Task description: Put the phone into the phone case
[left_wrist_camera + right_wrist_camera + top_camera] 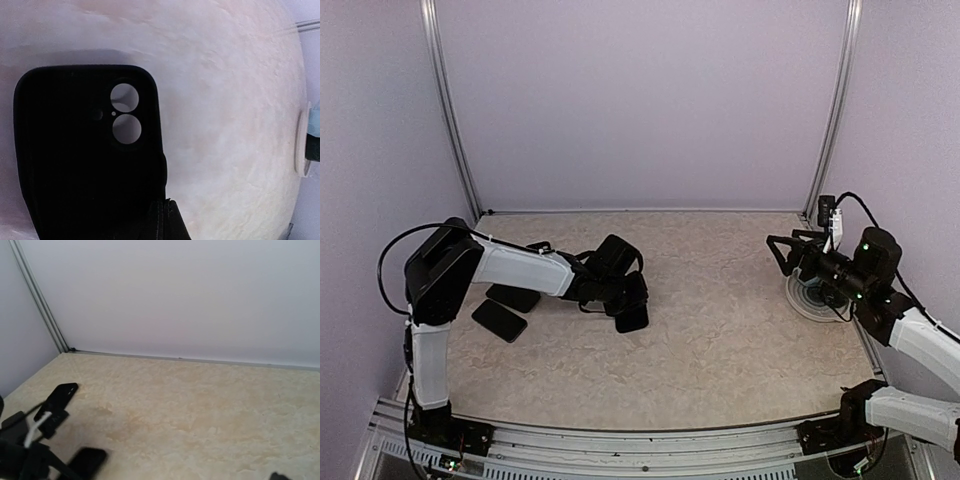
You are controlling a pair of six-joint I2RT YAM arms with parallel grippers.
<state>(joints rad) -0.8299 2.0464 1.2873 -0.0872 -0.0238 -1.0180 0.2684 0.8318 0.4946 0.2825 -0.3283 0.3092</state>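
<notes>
Your left end effector is clenched on the edge of the case at mid-tabletop. The phone lies flat, well left of it. Your right end effector hangs released at far right.

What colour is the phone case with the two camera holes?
Black. The phone case shows best in the left wrist view.

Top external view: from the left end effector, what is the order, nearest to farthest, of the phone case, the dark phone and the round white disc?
1. phone case: right at the left end effector, mid-table.
2. dark phone: lying flat on the left side.
3. round white disc: far right side.
</notes>
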